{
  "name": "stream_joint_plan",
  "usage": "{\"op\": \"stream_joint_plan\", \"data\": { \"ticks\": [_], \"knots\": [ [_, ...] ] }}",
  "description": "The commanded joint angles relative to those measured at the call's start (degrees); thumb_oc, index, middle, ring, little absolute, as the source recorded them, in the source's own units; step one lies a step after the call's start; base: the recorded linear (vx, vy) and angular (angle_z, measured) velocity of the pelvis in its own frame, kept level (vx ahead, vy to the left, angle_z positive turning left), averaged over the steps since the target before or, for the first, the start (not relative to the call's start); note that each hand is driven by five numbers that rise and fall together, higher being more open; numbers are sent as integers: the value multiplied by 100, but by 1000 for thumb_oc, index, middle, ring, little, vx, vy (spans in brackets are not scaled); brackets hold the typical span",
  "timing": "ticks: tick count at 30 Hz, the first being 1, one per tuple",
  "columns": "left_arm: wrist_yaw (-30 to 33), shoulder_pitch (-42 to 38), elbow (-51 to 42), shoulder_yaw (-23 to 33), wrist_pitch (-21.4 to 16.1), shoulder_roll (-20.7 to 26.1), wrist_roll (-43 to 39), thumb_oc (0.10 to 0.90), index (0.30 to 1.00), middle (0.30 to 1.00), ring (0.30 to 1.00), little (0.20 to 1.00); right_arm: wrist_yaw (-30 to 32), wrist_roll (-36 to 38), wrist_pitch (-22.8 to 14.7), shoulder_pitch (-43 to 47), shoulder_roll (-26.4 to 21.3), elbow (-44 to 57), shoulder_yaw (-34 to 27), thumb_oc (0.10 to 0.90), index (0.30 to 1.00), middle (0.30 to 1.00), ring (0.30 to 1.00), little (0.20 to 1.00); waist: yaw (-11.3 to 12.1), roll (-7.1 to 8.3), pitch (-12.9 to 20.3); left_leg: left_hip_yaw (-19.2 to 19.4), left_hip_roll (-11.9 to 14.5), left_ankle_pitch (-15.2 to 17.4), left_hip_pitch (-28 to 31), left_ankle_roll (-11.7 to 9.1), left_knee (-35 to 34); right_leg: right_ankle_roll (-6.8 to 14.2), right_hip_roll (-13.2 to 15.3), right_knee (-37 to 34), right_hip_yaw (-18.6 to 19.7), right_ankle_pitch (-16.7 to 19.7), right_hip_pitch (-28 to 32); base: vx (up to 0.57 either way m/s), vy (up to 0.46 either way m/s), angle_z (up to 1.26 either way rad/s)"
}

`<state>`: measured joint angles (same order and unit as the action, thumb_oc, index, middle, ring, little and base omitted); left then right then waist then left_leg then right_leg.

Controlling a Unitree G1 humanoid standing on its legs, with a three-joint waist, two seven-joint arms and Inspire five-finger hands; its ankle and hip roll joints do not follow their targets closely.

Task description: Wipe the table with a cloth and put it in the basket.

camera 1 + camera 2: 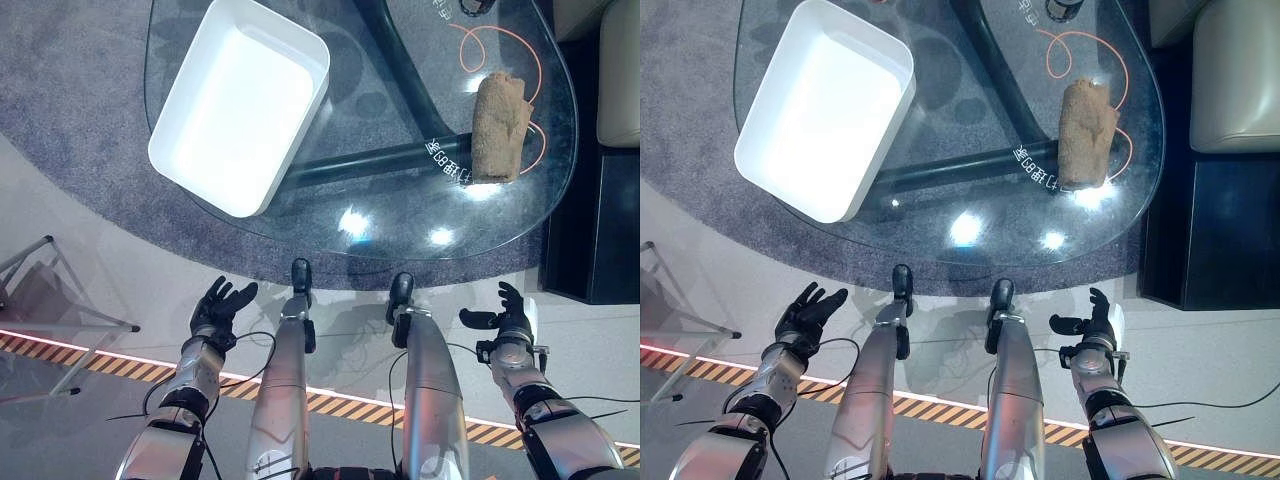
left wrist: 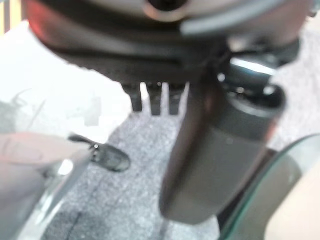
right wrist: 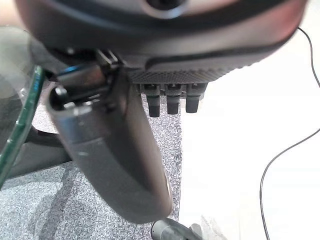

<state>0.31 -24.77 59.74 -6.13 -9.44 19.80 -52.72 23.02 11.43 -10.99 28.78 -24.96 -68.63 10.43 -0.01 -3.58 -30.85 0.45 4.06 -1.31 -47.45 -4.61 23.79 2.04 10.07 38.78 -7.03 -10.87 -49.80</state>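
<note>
A rolled brown cloth (image 1: 499,127) lies on the right side of a round glass table (image 1: 400,215), its long axis running near to far with a slight lean, the far end tipped rightward. A white basket (image 1: 240,100) sits well apart on the left side. Below the table's near edge, the left hand (image 1: 218,305) and right hand (image 1: 507,312) hang with fingers relaxed and spread, holding nothing.

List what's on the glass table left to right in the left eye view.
White basket → brown cloth, which is rolled up and lies near the table's right edge, apart from the basket.
</note>
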Motion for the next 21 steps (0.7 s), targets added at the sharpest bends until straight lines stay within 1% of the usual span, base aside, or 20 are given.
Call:
{"op": "stream_joint_plan", "data": {
  "ticks": [1,11,12,14,16,17,19,21],
  "knots": [
    [-91,323,39,37,-117,339,173,800,900,900,900,900,251,199,-352,-173,-390,133,-98,800,900,900,900,900,99,29,106,-59,-233,667,-301,360,1201,97,-166,-139,201,507,-79,0,0,0],
    [-131,377,31,-44,-92,325,264,800,900,900,900,900,235,295,-424,-140,-420,133,-110,800,900,900,900,900,111,15,106,-75,-252,700,-414,350,1306,74,-187,-60,218,499,-182,0,0,0],
    [-136,361,63,-69,-98,337,244,800,900,900,900,900,273,333,-385,-113,-449,118,-101,800,900,900,900,900,109,22,106,-66,-249,680,-398,340,1276,65,-192,-89,201,511,-167,0,0,0],
    [-197,368,107,-58,-102,356,244,800,900,900,900,900,476,410,-191,-107,-472,68,-138,800,900,900,900,900,111,23,106,-74,-245,671,-405,322,1281,60,-206,-79,203,509,-168,0,0,0],
    [-234,380,109,-65,-89,375,275,800,900,900,900,900,701,600,-40,-70,-562,-45,-274,800,900,900,900,900,131,20,106,-76,-244,674,-390,316,1287,60,-213,-73,198,503,-144,0,0,0],
    [-248,369,117,-87,-92,384,269,800,900,900,900,900,831,824,42,-53,-632,-125,-365,800,900,900,900,900,144,24,106,-78,-241,691,-389,316,1300,63,-205,-75,192,498,-132,19,-30,1],
    [-267,391,118,-107,-91,415,291,800,900,900,900,900,961,1118,127,-49,-765,-280,-628,800,900,900,900,900,175,39,106,-87,-244,724,-389,322,1341,68,-200,-44,171,488,-117,17,-51,1],
    [-259,384,138,-122,-70,430,327,800,900,900,900,900,1109,1239,142,14,-878,-394,-765,800,900,900,900,900,203,54,106,-97,-242,749,-387,322,1386,67,-197,-17,159,486,-100,24,-55,2]
  ]
}}
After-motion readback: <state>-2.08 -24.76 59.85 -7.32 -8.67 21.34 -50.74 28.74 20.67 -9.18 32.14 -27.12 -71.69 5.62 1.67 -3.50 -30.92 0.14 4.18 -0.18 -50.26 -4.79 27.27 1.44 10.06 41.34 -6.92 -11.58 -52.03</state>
